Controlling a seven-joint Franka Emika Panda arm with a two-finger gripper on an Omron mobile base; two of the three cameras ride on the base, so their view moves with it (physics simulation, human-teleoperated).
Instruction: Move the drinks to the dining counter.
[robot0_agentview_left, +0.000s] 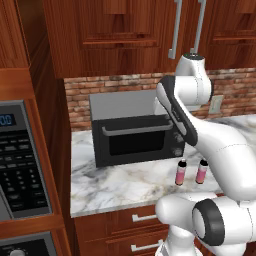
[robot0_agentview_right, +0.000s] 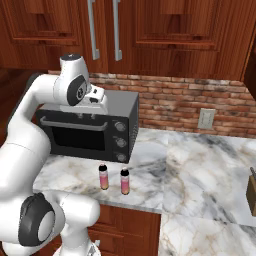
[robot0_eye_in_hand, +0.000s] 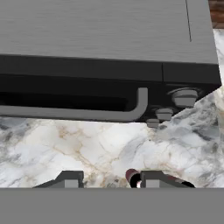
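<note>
Two drinks stand upright side by side near the front edge of the brick-backed marble counter: one on the left, the other on the right. Both are free of the gripper. My gripper hangs above them, in front of the toaster oven's door, pointing down. Its fingertips stand apart with mostly marble between them. In the hand view a dark bottle top peeks out beside the right fingertip. The dining counter is out of view.
A black toaster oven stands just behind the bottles, against the brick wall. A built-in oven panel flanks the counter's left end. Wooden cabinets hang overhead. A brown object sits at the far right.
</note>
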